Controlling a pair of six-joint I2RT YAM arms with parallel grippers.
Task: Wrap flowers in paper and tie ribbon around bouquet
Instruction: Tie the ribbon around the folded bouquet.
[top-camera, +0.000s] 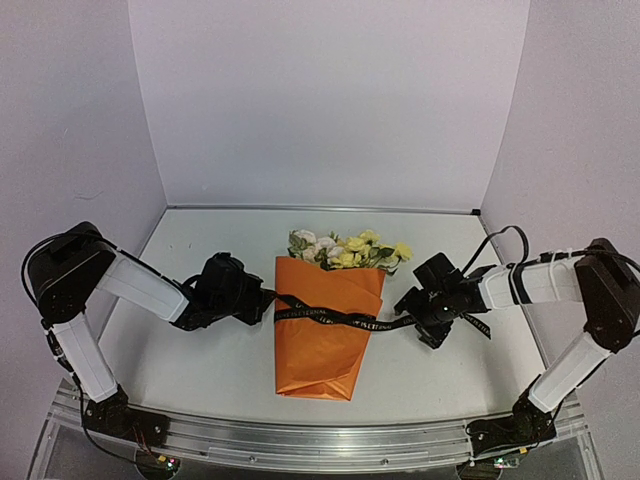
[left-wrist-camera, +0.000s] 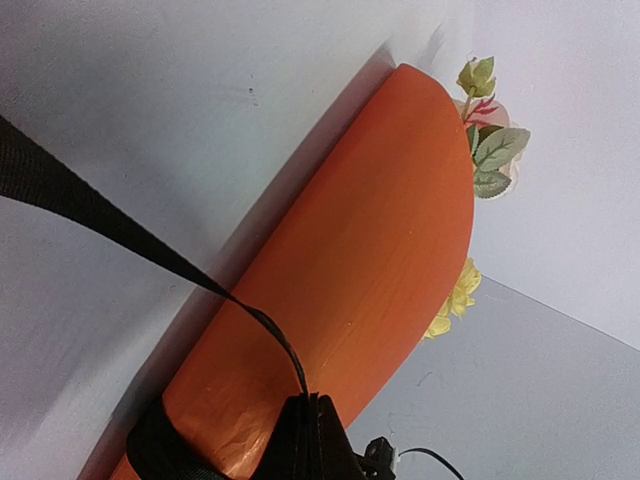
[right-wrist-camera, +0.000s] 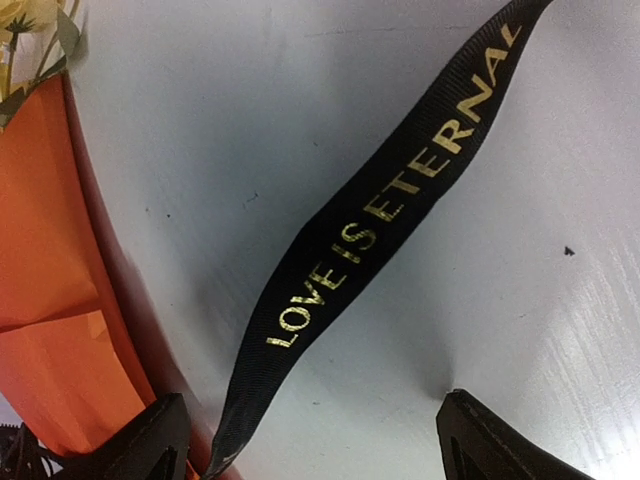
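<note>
Crossing the bouquet (top-camera: 320, 352), ribbon (top-camera: 345, 318) overhangs both edges.

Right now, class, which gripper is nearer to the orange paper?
Left. The left gripper, shut on the ribbon, sits at the left edge of the paper; the right gripper hangs open just off its right edge, ribbon between its fingers.

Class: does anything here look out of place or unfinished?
The ribbon is wrapped around the orange paper with no knot showing, one end trailing on the table past the right tool.
</note>
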